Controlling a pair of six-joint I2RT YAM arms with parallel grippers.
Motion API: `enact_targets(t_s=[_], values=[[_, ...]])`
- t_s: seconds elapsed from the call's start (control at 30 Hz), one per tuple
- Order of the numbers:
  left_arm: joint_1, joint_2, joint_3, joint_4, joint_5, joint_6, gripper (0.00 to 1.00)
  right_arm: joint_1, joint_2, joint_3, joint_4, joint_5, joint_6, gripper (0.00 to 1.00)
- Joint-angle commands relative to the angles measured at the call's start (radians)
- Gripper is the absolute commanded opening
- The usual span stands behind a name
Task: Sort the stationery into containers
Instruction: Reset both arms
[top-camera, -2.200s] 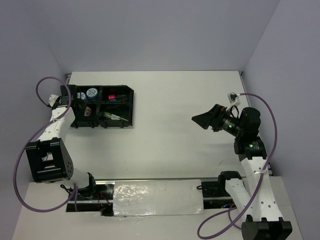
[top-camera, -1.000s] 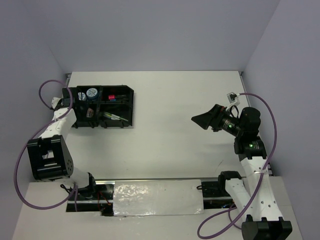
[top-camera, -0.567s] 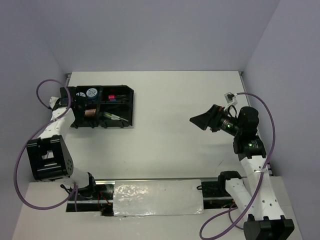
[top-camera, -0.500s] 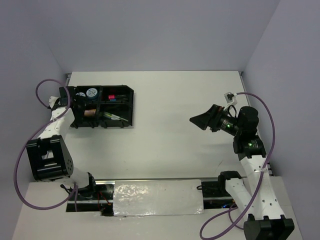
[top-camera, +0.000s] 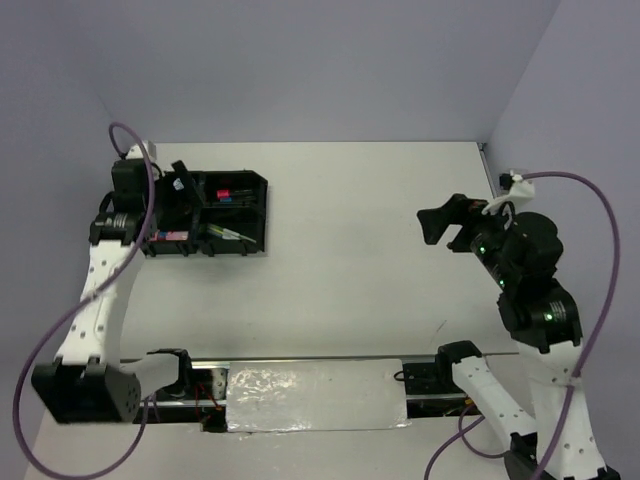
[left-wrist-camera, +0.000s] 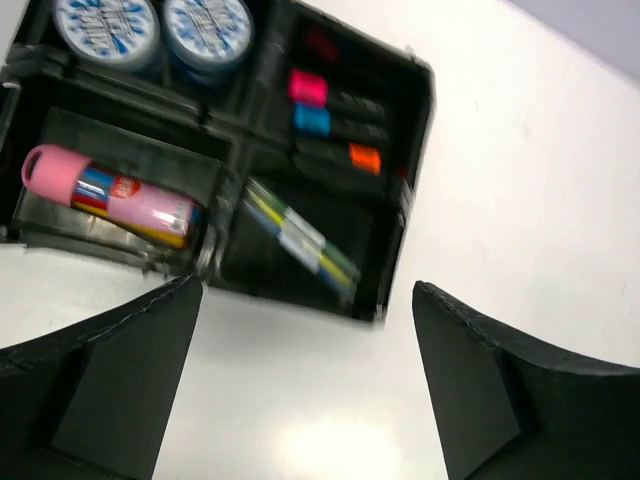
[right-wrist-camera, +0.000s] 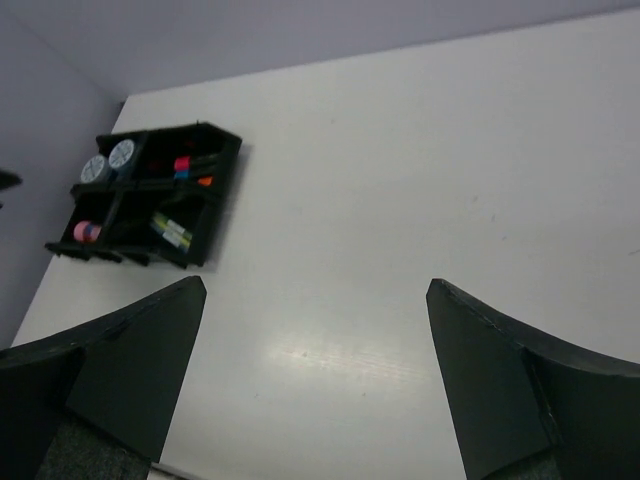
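Black tray (left-wrist-camera: 412, 150) with markers (left-wrist-camera: 345, 125), pens (left-wrist-camera: 300, 240), tins (left-wrist-camera: 207, 30), bottle (left-wrist-camera: 110, 195) on white table (left-wrist-camera: 520, 180)

Light's even and diffuse, looks overhead; I get only soft shadows in the top view. Left wrist feed is smeared by motion blur across the tray (left-wrist-camera: 412, 150), whose compartments read dark. Soft glare on the table (left-wrist-camera: 560, 200) just below the tray, fainter below-right of it in right wrist.
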Motion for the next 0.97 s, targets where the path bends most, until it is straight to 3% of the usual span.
enact_targets(t_s=[0.0,0.2,0.4,0.53,0.93], values=[[-0.095,-0.213,-0.092,-0.090,-0.145,0.175,0.99,0.055,-0.025,0.153,-0.153,0.261,-0.095,1.00],[-0.095,-0.618,-0.145,-0.223,-0.185,0.192,0.99,0.058,-0.152,0.247,-0.272,0.167,-0.172,1.00],[-0.127,-0.840,-0.137,-0.366,-0.219,0.209,0.99,0.068,-0.368,0.198,-0.297,0.153,-0.184,1.00],[-0.173,-0.847,-0.132,-0.450,-0.317,0.168,0.99,0.081,-0.433,0.178,-0.328,0.153,-0.181,1.00],[-0.182,-0.836,-0.112,-0.406,-0.311,0.191,0.99,0.082,-0.428,0.138,-0.323,0.173,-0.150,1.00]])
